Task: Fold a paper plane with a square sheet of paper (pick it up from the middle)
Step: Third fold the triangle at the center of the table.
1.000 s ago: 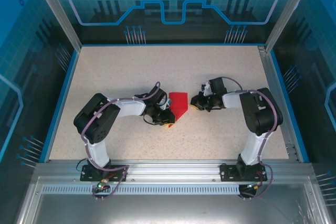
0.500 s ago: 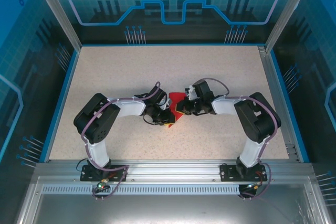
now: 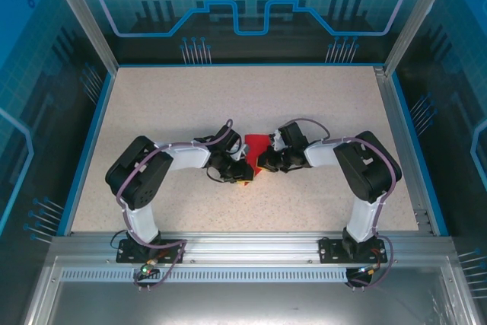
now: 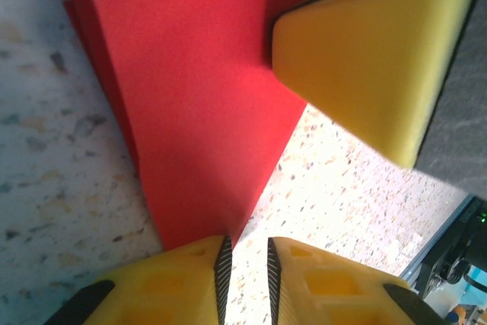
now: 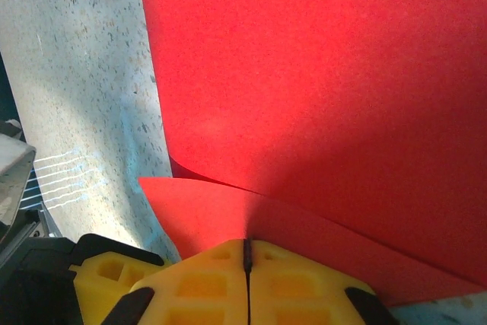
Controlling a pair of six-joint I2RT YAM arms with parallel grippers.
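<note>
The square sheet of paper (image 3: 257, 144) is bright red and lies folded in layers mid-table, between my two grippers. In the left wrist view the paper (image 4: 190, 97) narrows to a point that ends at the inner edge of one finger of my left gripper (image 4: 245, 245). Its jaws stand slightly apart, with bare table in the gap. My right gripper (image 5: 246, 243) is shut, its tips set against the paper (image 5: 319, 74), where one layer curls over another. From above, the left gripper (image 3: 245, 175) is at the paper's near corner and the right gripper (image 3: 262, 164) at its right edge.
The speckled table (image 3: 190, 104) has a blue rim (image 3: 99, 112) and aluminium posts at its back corners. One yellow finger of the right gripper (image 4: 365, 58) sits on the paper close to the left gripper. Both arms crowd the table's middle.
The right arm has swung left from beside the paper until its gripper tips rest on it, jaws closed. The left gripper has stayed in place and its jaws have parted slightly.
</note>
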